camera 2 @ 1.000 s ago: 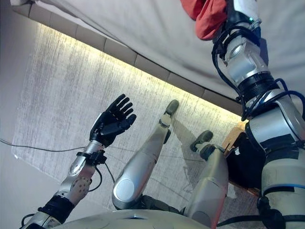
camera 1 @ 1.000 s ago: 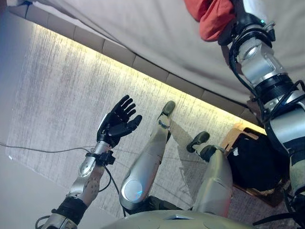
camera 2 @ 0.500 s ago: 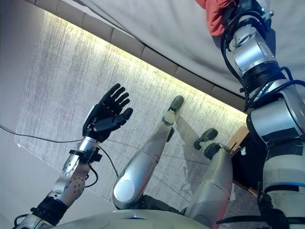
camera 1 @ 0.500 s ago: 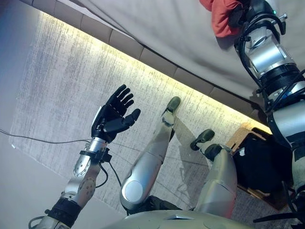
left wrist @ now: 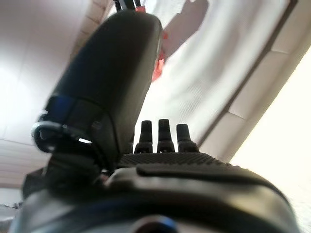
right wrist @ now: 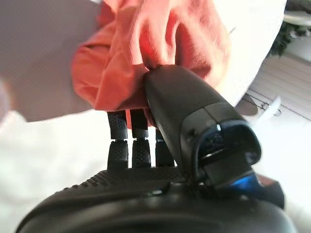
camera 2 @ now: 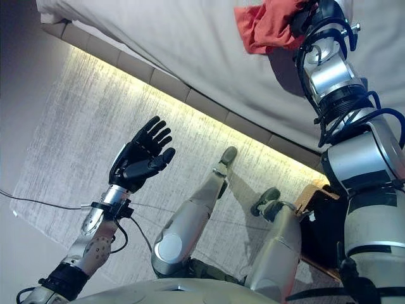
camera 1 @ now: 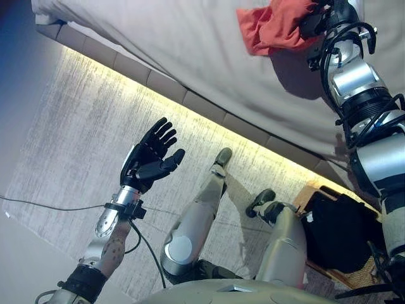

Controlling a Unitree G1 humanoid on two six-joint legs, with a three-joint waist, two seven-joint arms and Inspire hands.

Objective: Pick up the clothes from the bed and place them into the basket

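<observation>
A red cloth [camera 1: 272, 28] hangs bunched above the bed's pale sheet [camera 1: 190, 50] at the upper right. My right hand [camera 1: 318, 22] reaches over the bed and is shut on the cloth's edge. In the right wrist view the thumb [right wrist: 184, 116] and fingers pinch the red cloth [right wrist: 155, 43]. My left hand [camera 1: 149, 161] is open and empty, held palm up above the floor in front of the bed. A wooden basket [camera 1: 311, 192] stands on the floor at the lower right, with dark clothes [camera 1: 342, 228] in it.
The bed's padded side [camera 1: 190, 101] runs diagonally across the view, with a lit strip beneath it. A grey rug [camera 1: 82, 126] covers the floor between me and the bed. A thin cable [camera 1: 38, 204] crosses the rug at the left.
The whole picture has shifted, so more of the bed and the red cloth shows. My right hand stays shut on the cloth. My left hand stays open.
</observation>
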